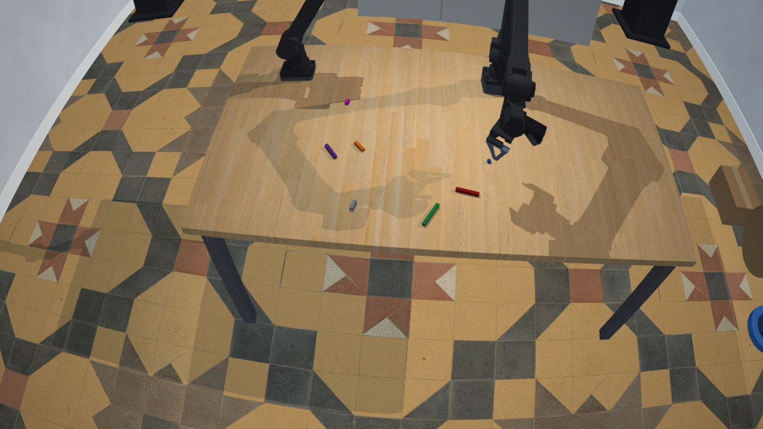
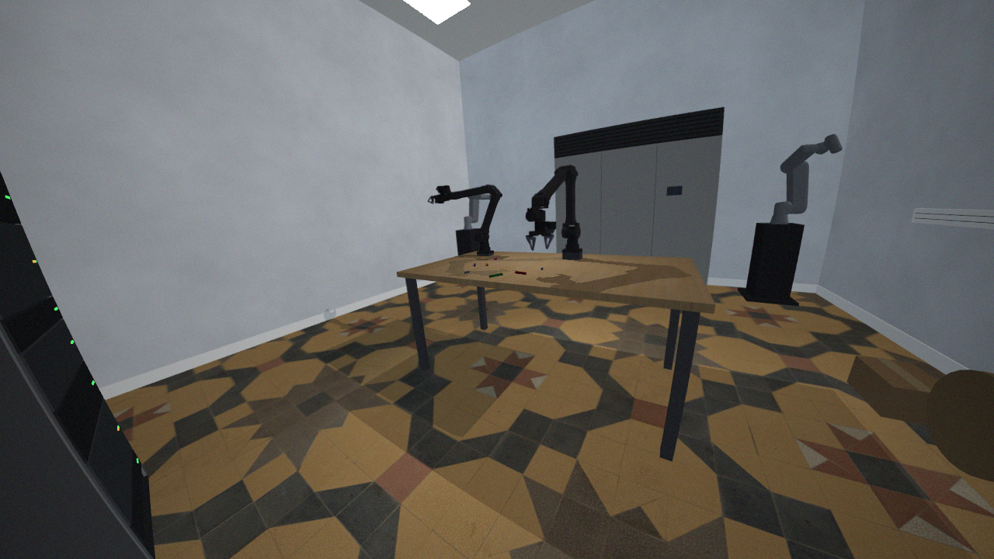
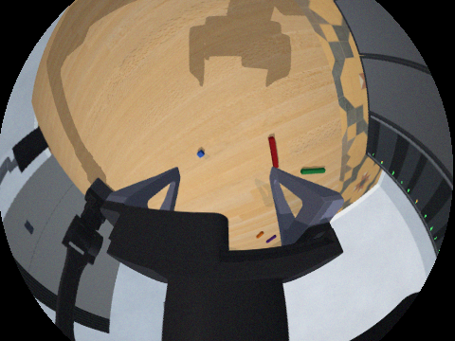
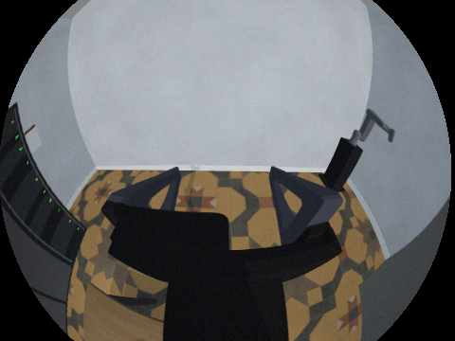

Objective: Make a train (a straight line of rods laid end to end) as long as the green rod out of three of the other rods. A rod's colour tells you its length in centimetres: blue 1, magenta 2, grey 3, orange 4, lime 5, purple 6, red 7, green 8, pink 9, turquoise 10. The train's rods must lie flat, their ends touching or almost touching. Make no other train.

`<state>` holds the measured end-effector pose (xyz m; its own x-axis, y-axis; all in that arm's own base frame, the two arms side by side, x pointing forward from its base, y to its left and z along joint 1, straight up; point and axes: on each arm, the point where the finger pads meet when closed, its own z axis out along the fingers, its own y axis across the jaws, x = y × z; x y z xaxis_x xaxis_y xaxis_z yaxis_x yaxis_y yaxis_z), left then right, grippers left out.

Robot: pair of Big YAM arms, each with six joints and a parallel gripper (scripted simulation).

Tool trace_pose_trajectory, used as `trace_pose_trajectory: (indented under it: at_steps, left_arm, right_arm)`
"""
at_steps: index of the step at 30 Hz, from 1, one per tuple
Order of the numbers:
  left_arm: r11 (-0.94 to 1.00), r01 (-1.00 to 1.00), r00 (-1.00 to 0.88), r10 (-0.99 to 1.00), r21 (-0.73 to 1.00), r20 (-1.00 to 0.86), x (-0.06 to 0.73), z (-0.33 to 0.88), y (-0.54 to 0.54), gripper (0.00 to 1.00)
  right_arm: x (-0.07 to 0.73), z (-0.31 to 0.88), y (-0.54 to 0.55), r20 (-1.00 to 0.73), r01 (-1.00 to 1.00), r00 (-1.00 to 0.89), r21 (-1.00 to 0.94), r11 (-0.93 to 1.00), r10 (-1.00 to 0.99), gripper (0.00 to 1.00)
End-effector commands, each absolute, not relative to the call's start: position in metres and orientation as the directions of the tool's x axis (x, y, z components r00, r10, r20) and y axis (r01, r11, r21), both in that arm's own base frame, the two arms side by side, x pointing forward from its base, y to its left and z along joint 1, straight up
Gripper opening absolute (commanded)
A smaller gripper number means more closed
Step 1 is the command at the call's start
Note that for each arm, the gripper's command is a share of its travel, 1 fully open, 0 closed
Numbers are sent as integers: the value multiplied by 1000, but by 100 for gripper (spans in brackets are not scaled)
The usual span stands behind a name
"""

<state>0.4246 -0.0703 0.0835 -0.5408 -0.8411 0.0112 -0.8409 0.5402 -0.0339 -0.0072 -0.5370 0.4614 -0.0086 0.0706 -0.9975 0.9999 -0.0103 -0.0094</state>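
Brown box (image 1: 734,192) (image 2: 889,389) (contents hidden), green rod (image 1: 431,214) (image 2: 495,275) (image 3: 313,170)

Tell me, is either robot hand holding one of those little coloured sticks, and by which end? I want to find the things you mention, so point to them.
Neither: the left hand (image 1: 498,151) (image 2: 540,241) (image 3: 225,171) and right hand (image 4: 225,171) are both open, with nothing held.
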Motion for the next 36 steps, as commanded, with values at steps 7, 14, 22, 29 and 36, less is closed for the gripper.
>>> trace_pose_trajectory:
  at_steps: [7,14,22,29,36]
  left_arm:
    - [733,-678,-734,-679,-49,-2,423,86,-233,100]
    - [835,-548,-836,-548,-48,-3,382,79,-325,100]
    - [934,-356,-934,-356,-39,-3,297,68,-431,100]
    - [978,-207,-978,-207,-38,-5,217,59,-495,100]
    - [998,-52,-999,-53,-32,-6,122,49,-542,100]
  right_arm:
    - [-13,501,-545,-1000,1000,0,0,-23,0,100]
    - [-13,501,-545,-1000,1000,0,0,-23,0,100]
    - [-13,501,-545,-1000,1000,0,0,-23,0,100]
    - [-13,501,-545,-1000,1000,0,0,-23,0,100]
    - [-13,501,-545,-1000,1000,0,0,-23,0,100]
